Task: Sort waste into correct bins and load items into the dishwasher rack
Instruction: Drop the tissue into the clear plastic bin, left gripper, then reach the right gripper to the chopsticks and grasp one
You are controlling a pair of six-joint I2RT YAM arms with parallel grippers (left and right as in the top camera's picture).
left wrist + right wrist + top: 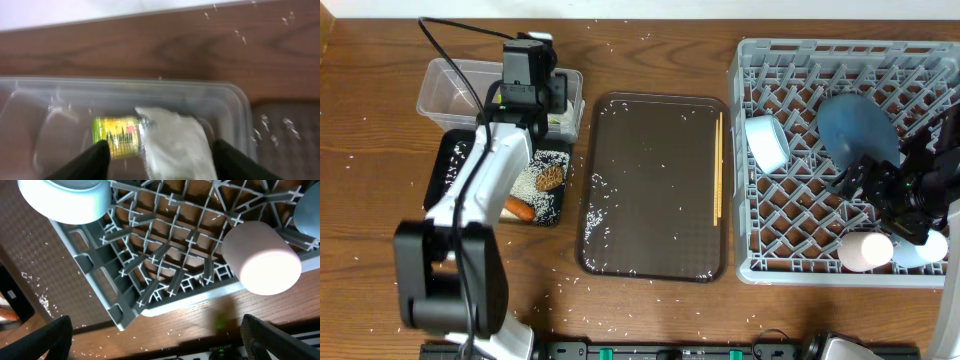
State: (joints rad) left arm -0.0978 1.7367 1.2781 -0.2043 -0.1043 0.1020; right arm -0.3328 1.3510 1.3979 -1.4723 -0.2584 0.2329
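Lying directly beneath the left gripper, the crumpled wrapper and the white paper are seen touching, side by side, on the floor of the clear tub. Both are judged very light, soft and springy; should either need shifting, a raised fold is best pinched, not the flat of it. The gripper's jaws are spread wide, one dark finger to each side of the pair, and nothing is held; contact with the paper cannot be ruled out. Just beside the tub, the black tray is noted with the carrot, the brown lump and a patch of rice inside. Farther across, the chopsticks are found along the right edge of the brown serving tray, not yet loaded. They are judged light, stiff, thin and smooth, and likely to roll or scissor apart; a grip across both at mid-length, taken low against the tray, is advised. Farthest off, the rack is recorded holding the blue dish, white bowl, pink cup and light blue cup. The right gripper is seen above the rack's front corner, near the pink cup, jaws wide apart and empty.
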